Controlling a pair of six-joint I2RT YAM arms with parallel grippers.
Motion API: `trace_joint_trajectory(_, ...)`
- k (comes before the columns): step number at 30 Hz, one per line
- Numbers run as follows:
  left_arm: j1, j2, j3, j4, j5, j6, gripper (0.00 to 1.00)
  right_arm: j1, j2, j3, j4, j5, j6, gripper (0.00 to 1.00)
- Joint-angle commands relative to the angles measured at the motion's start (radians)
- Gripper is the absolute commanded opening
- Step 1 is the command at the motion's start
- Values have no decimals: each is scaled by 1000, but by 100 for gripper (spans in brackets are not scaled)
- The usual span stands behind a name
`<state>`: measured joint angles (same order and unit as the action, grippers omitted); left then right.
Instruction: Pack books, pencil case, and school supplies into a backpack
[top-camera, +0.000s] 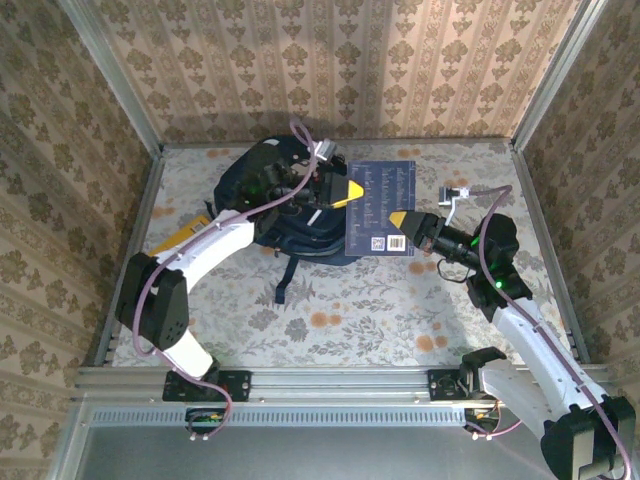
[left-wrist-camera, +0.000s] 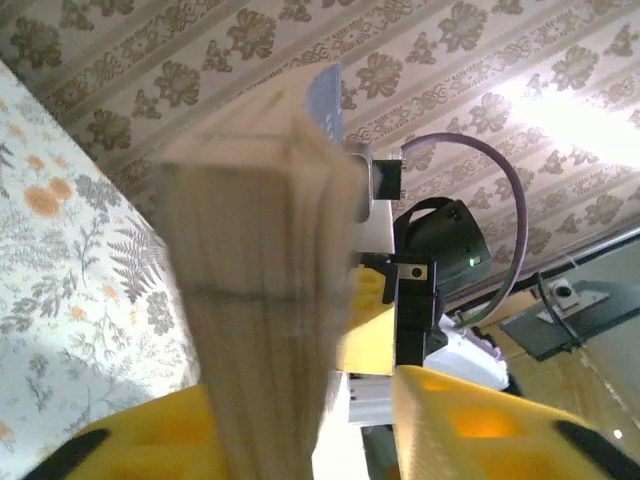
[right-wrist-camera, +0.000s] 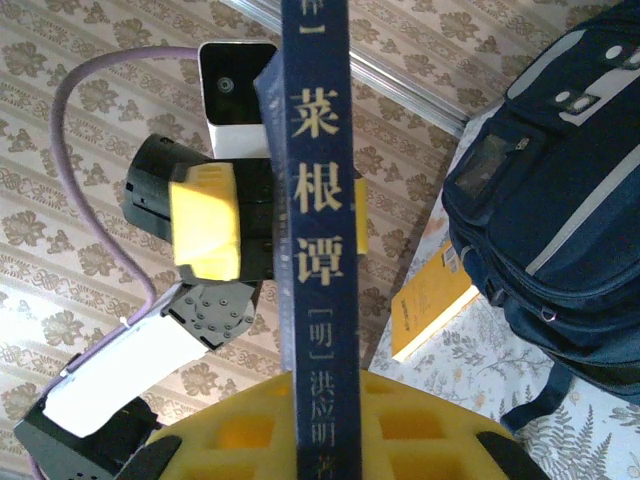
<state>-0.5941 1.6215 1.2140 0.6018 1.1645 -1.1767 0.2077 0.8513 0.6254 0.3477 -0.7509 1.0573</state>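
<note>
A blue book (top-camera: 380, 208) with pale cover print hangs flat above the table, just right of the navy backpack (top-camera: 275, 200). My right gripper (top-camera: 397, 219) is shut on its near right edge; in the right wrist view the dark blue spine (right-wrist-camera: 320, 200) stands between the yellow fingers (right-wrist-camera: 230, 430) of that gripper (right-wrist-camera: 320, 385). My left gripper (top-camera: 345, 192) is at the book's left edge. In the left wrist view the blurred page edge (left-wrist-camera: 260, 300) sits inside the gripper (left-wrist-camera: 300, 390), with a gap at the right finger (left-wrist-camera: 480, 420). A yellow book (right-wrist-camera: 435, 300) lies beside the backpack (right-wrist-camera: 560, 200).
The floral tablecloth (top-camera: 330, 310) spreads between the backpack and the arm bases. Wallpapered walls with metal posts close in the table on three sides, and a metal rail (top-camera: 330, 382) runs along the near edge. A dark backpack strap (top-camera: 285, 280) trails toward the front.
</note>
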Motion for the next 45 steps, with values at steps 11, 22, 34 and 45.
trace_joint_trajectory(11,4,161,-26,679,21,-469,11,2,7,40,-33,-26,-54,0)
trace_joint_trajectory(22,-4,159,-21,676,34,-457,26,1,10,24,-25,-22,-64,0)
trace_joint_trajectory(34,5,90,-22,477,-40,-259,0,3,-45,0,-81,138,-97,47)
trace_joint_trajectory(45,-1,-31,-9,333,-429,-141,0,135,-38,-188,345,506,-47,79)
